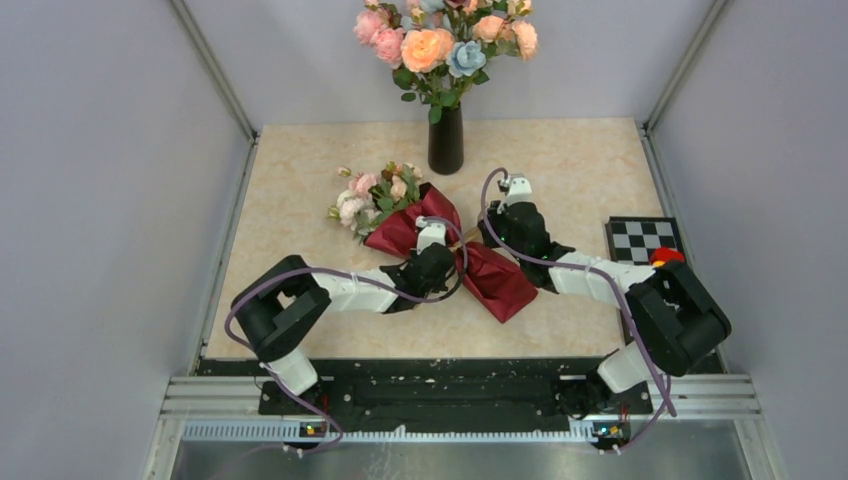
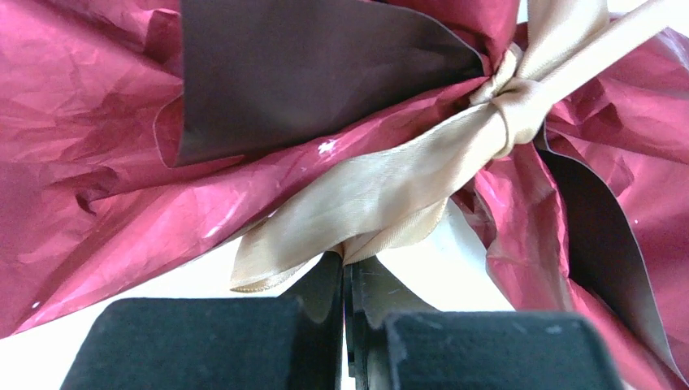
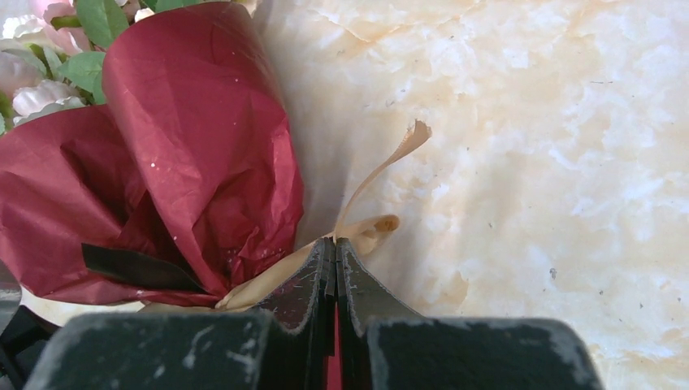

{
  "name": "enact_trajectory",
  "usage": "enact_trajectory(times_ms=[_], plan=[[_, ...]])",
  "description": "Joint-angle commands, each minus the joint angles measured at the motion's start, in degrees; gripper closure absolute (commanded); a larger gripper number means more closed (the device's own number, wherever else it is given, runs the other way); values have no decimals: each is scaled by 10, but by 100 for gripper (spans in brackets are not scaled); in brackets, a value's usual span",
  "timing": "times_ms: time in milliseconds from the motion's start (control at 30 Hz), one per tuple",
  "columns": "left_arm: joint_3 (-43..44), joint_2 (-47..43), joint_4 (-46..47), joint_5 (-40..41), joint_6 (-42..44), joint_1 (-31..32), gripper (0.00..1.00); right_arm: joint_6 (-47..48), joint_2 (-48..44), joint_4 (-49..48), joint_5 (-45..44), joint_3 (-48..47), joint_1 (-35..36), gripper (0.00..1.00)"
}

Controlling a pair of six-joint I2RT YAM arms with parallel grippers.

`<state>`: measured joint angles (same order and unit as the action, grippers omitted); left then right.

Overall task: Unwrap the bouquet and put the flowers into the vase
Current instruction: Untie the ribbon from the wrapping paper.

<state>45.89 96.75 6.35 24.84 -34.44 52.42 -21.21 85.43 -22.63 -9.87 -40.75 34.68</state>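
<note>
The bouquet (image 1: 478, 270) lies slantwise on the table, a cone of crinkled maroon paper (image 2: 97, 162) tied with a tan ribbon (image 2: 390, 183). Its flowers (image 1: 365, 195), small cream and pale pink roses with green leaves, spill from the wide end at the upper left. My left gripper (image 2: 344, 258) is shut on a loop of the ribbon just below the knot (image 2: 512, 106). My right gripper (image 3: 334, 242) is shut on another ribbon tail (image 3: 370, 227) beside the paper (image 3: 195, 138). The grippers are apart, left gripper at the bouquet's waist and right gripper (image 1: 487, 230) off to its upper right. The black vase (image 1: 446, 140) stands behind.
The vase holds large peach, pink and blue blooms (image 1: 440, 40). A black-and-white checkerboard (image 1: 643, 238) with a red object (image 1: 667, 255) at its edge lies at the right side of the marbled table (image 1: 580, 170). Grey walls close in the sides and back.
</note>
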Motion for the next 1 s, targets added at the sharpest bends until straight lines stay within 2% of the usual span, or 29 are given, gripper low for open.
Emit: enact_trajectory(times_ms=[0,467,967], plan=[[-16,-33,-19,0,-25,-2,100,-8,-15,-8,-27,0,-8,100],[-28,-51,-45,-4,-48,-6,100,-13,-1,19,-57,-10,-8,100],[-43,-72,-50,-44,-69,-31,100,-10,4,54,-84,-15,-21,100]])
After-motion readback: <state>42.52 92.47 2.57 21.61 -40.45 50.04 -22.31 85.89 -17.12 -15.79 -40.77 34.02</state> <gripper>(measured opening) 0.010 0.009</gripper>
